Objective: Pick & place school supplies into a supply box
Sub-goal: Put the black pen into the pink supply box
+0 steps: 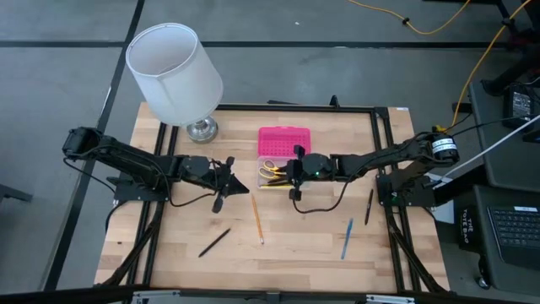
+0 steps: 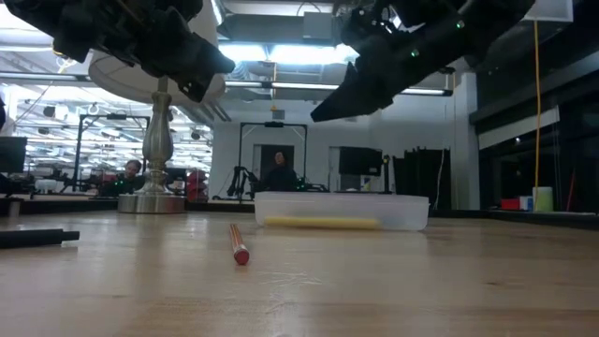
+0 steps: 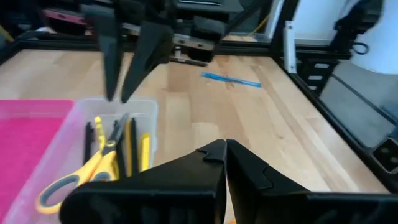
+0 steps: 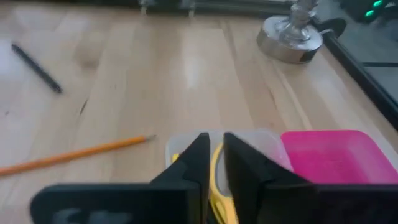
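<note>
Your right gripper hangs just over the near edge of the supply box, its 2 fingers pointing mostly sideways and somewhat down with a narrow gap between them and nothing visibly pinched; you cannot tell from these views whether it is letting go or closing in, but the gap looks empty. Directly beneath it the clear tray already holds the yellow-handled scissors and a few pens and pencils lying lengthwise, which suits a tray barely longer than they are. The pink lid lies folded flat on the far side of that gripper, toward the lamp, so the opening stays clear from above. Your left gripper waits nearby on the other side of the box, fingers pressed shut and empty, facing the box, likely kept back to leave the right arm room. 4 loose items lie on the bare wood: an orange pencil lies between the 2 grippers and nearer you, a black pen beyond it on the left arm's side, a blue pen and another black pen on the right arm's side. The orange pencil seems the easiest next reach for either arm.
</note>
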